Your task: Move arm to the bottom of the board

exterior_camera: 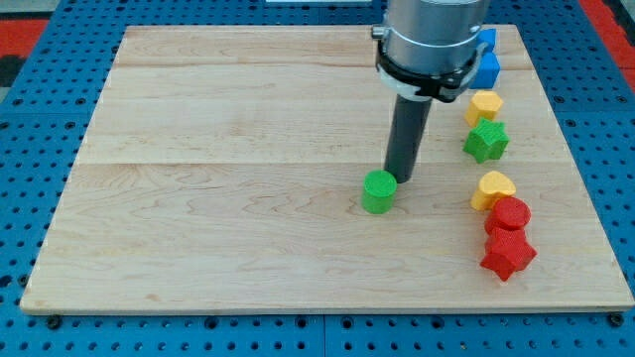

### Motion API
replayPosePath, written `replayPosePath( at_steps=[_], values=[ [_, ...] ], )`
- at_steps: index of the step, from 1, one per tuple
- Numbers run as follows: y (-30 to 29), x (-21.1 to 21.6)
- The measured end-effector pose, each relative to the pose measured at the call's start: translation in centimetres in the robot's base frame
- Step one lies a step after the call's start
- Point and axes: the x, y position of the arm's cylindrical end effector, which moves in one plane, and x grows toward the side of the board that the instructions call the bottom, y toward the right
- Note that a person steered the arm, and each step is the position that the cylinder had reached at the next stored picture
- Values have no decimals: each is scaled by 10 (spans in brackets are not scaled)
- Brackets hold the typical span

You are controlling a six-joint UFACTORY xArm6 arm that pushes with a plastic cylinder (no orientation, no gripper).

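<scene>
Tip beside green cylinder (seemingly touching), mid-board.

Background: wooden worktop on blue perforated base

The pale wooden worktop, built from joined planks with visible grain, rests on a blue perforated panel that borders it on every side. Red areas appear at both upper corners. Lighting is even.
</scene>
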Motion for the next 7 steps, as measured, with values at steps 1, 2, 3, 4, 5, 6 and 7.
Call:
replayPosePath(
  at_steps=[1,2,3,4,5,6,7],
  values=[
    [-22,2],
    [-43,13],
    [-62,25],
    [-76,36],
    [-83,43],
    [-80,33],
    [-47,-6]
  ],
)
